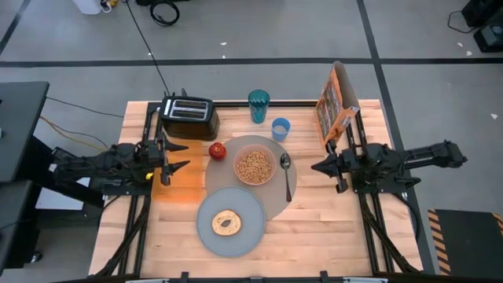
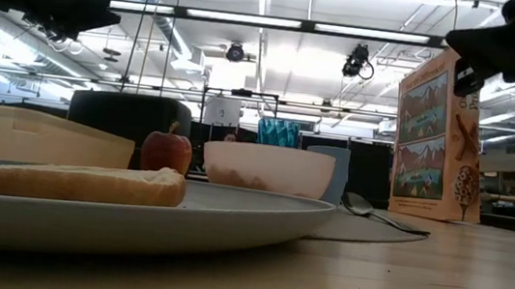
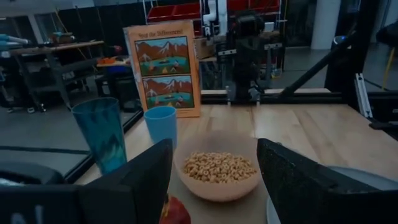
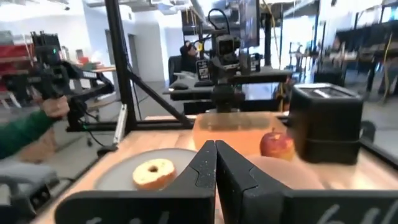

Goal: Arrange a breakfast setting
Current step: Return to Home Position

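A large round grey mat (image 1: 271, 192) lies mid-table. On it sit a pink bowl (image 1: 254, 166) full of cereal and a metal spoon (image 1: 287, 174). A smaller grey plate (image 1: 206, 228) overlaps the mat's near-left part and bears a bagel (image 1: 227, 222). A red apple (image 1: 218, 150) stands at the mat's far-left rim. A light-blue cup (image 1: 280, 129) and an upright orange cereal box (image 1: 336, 102) stand at the back. My left gripper (image 1: 182, 165) is open, empty, left of the apple. My right gripper (image 1: 316, 167) is shut, empty, right of the spoon.
A black toaster (image 1: 189, 118) stands at the far left and a tall teal tumbler (image 1: 258, 105) at the back middle. A person's green sleeve and hand (image 4: 37, 124) show in the room beyond the table. Bare wood lies along the near edge.
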Tool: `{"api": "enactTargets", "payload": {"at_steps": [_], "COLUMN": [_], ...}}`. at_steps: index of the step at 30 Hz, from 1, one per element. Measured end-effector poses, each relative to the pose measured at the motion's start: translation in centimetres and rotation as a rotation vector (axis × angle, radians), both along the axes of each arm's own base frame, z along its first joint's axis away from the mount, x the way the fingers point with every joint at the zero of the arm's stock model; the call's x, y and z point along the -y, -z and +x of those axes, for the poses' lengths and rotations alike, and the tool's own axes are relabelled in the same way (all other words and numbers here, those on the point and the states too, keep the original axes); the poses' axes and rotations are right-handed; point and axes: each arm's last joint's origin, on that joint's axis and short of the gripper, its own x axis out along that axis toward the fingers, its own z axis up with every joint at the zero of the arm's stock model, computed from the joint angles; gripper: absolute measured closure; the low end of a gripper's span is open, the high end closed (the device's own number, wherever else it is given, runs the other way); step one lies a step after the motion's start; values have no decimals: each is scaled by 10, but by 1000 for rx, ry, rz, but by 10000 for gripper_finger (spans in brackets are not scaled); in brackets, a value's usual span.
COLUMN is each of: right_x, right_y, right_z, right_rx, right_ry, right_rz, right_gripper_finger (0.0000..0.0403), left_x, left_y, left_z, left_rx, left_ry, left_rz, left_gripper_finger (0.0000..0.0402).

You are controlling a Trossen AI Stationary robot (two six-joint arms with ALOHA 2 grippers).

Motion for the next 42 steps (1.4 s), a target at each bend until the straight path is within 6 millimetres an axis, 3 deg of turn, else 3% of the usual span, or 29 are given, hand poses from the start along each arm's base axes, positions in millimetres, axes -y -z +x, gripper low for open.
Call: {"api": "enactTargets", "payload": {"at_steps": [4,10,16,20,26,32,42], "right_x": [1,3,3,6,6,8,9], "right_y": [17,17,23,24,29,26,27], "right_z": [-7,-14,-14,-14,-13,-14,-18], "right_rx": [45,56,-14,-28,-82,-45,-40], "right_ry": [21,65,64,154,177,196,229], "right_rz": [-82,-69,-9,-44,121,97,5], "right_gripper_finger": [395,395,394,394,394,393,393], "left_x": [0,0,0,1,3,3,8], "left_y": [4,8,44,45,44,45,47], "left_z": [-5,-3,13,14,14,14,15], "left_rx": [-19,-8,78,67,62,56,49], "left_ry": [-1,-4,-7,22,76,86,259], "left_rz": [-14,-12,-2,3,52,54,0], "left_gripper_finger": [159,159,159,159,166,217,336]}}
